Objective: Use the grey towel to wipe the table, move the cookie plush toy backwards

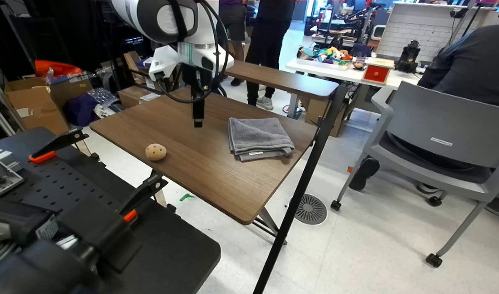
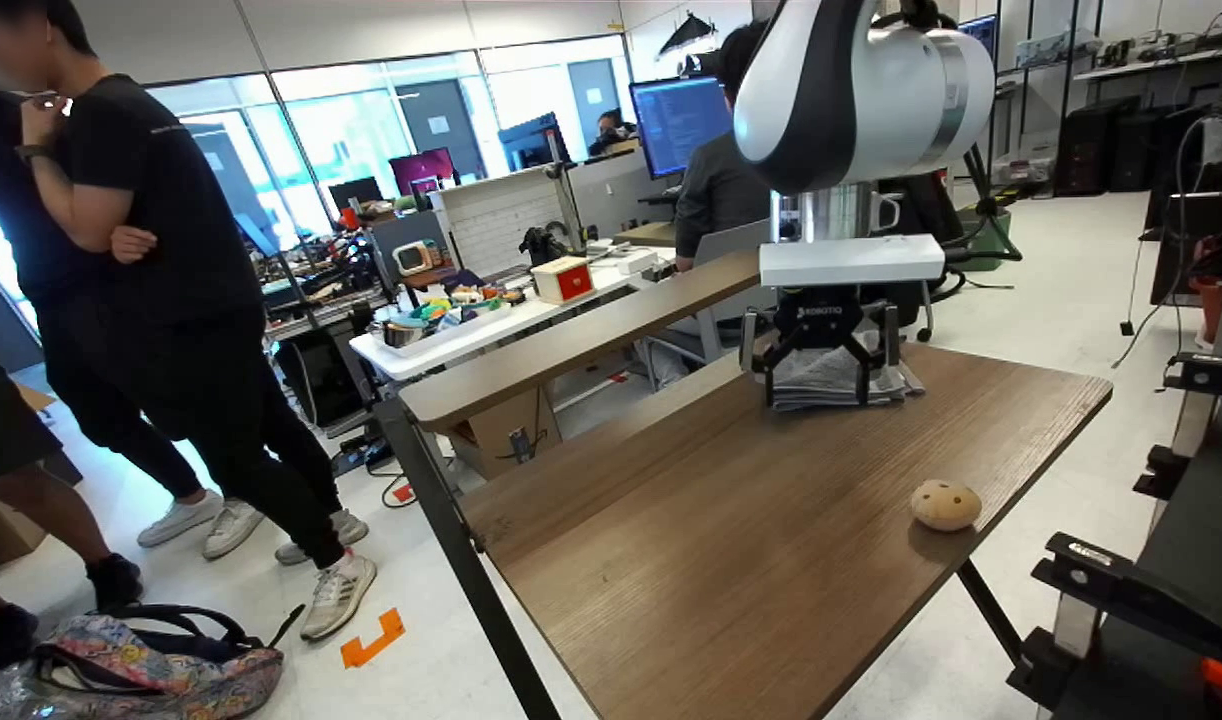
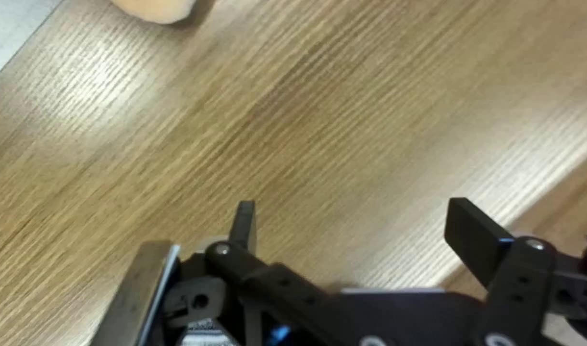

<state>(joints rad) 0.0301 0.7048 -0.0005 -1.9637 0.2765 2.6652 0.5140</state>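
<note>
On the brown wood-grain table (image 1: pixel 184 143) lies the folded grey towel (image 1: pixel 259 139), its layers rumpled along the near side. The cookie plush toy (image 1: pixel 155 152) rests close to the table's edge, well apart from the towel. My gripper (image 1: pixel 198 122) hangs over the tabletop, between the two in an exterior view. With its fingers spread and nothing between them, the gripper (image 2: pixel 816 398) partly covers the towel (image 2: pixel 893 386) in an exterior view, while the plush toy (image 2: pixel 946 505) sits clear of it. The wrist view catches only part of the plush toy (image 3: pixel 156 8) at the top; the towel is out of view there.
A narrow brown shelf (image 1: pixel 282 79) runs along one side of the table, with a slanted black post (image 1: pixel 300 192) at its end. Across a gap from the plush toy's edge stands a black bench (image 1: pixel 180 249) with clamps (image 1: pixel 145 192). A grey chair (image 1: pixel 441 134) stands farther off.
</note>
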